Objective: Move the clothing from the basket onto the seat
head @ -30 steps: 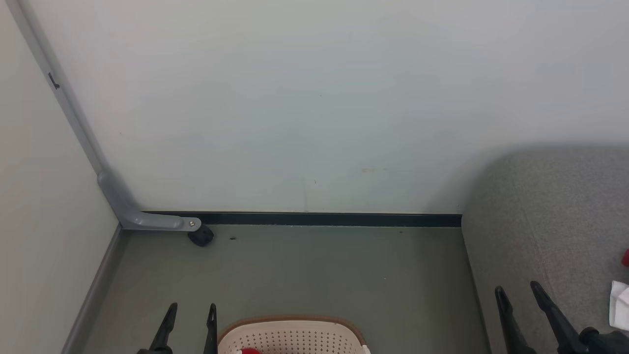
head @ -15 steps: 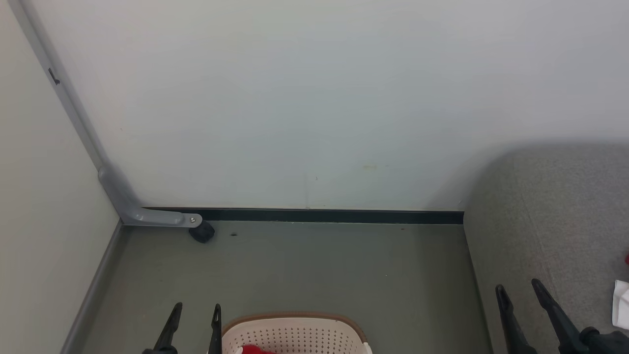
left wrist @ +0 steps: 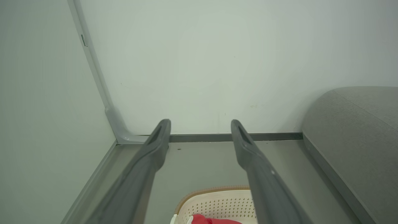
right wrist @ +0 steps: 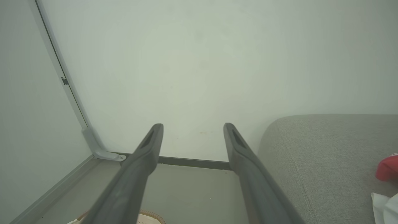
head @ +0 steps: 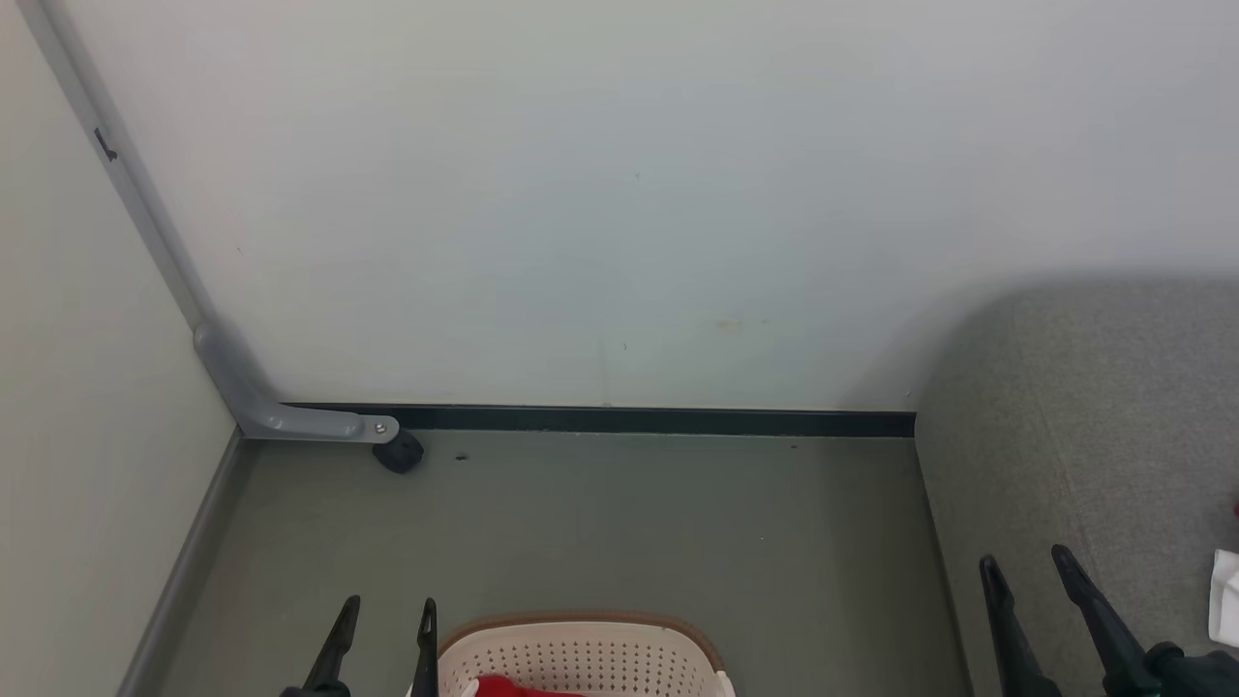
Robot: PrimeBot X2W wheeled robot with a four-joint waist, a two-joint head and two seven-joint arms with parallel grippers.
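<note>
Both sets of jaws are spread wide with nothing in them. The left gripper [head: 391, 605] hangs over the floor [head: 629, 523] just left of the basket [head: 581, 621]. The red clothing [head: 508, 687] in there sits low and to the right of its fingers, not touching. The right gripper [head: 1024, 560] hovers at the seat [head: 1094, 407] edge. A white cloth [head: 1227, 595] and a red piece [right wrist: 387, 168] lie on the cushion off to its right, near but apart. The basket stands between the two grippers.

The basket [head: 581, 656] and the seat [head: 1084, 416] stand on the floor [head: 629, 523].
</note>
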